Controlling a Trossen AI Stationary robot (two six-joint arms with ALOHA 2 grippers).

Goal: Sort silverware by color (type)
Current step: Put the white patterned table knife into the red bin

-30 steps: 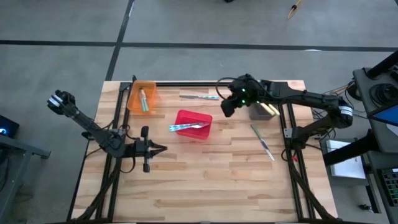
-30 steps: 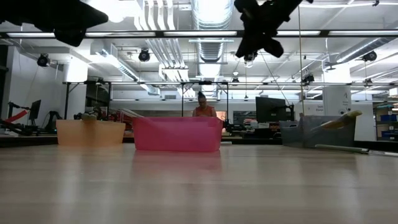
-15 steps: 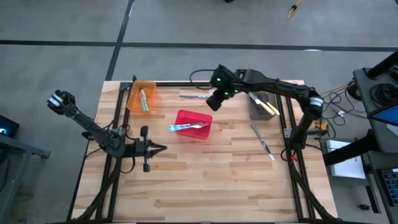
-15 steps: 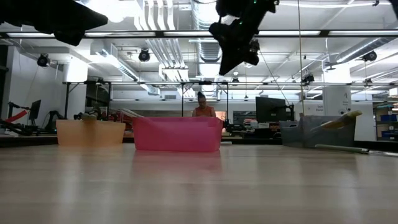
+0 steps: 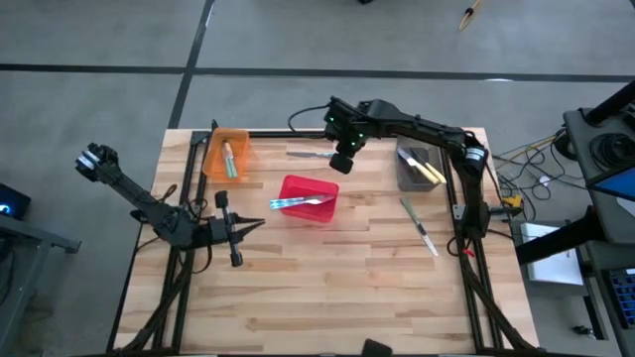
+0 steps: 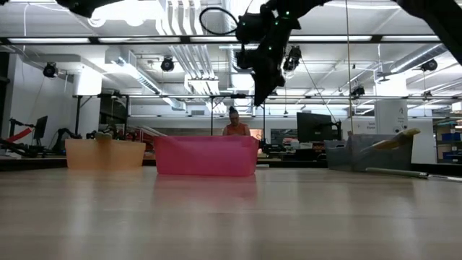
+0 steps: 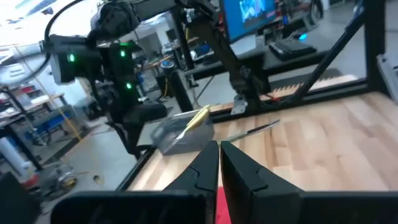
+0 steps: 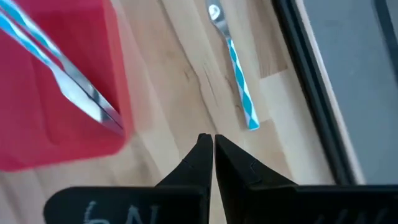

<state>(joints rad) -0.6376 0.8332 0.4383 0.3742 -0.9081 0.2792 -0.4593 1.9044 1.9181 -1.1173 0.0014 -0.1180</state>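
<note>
The blue-striped knife (image 8: 235,67) is lying loose on the tabletop (image 5: 327,288) near the back edge, between the orange bin (image 5: 227,154) and the grey bin (image 5: 418,168), just behind the red bin (image 5: 309,199). The right end effector (image 5: 342,162) is hovering above it with its fingers pressed together and nothing between them. To pick it up well, the fingers are going to need to spread before coming down, straddle the slim handle across its width near the middle, and close only once the tips are level with the wood; the utensil looks thin and flat, so a shallow approach would likely skid over it.

A green-handled utensil (image 5: 419,226) is also lying loose on the tabletop in front of the grey bin, waiting its turn.

The red bin is holding blue-striped pieces (image 5: 300,202), their silver ends showing in the right wrist view, so the knife probably belongs there. The orange bin is carrying green-handled pieces (image 5: 228,159), and the grey bin is holding yellow-handled ones (image 5: 425,169), one jutting over its rim.

The left end effector (image 5: 238,230) is waiting over the left side of the tabletop, fingers closed and empty.
</note>
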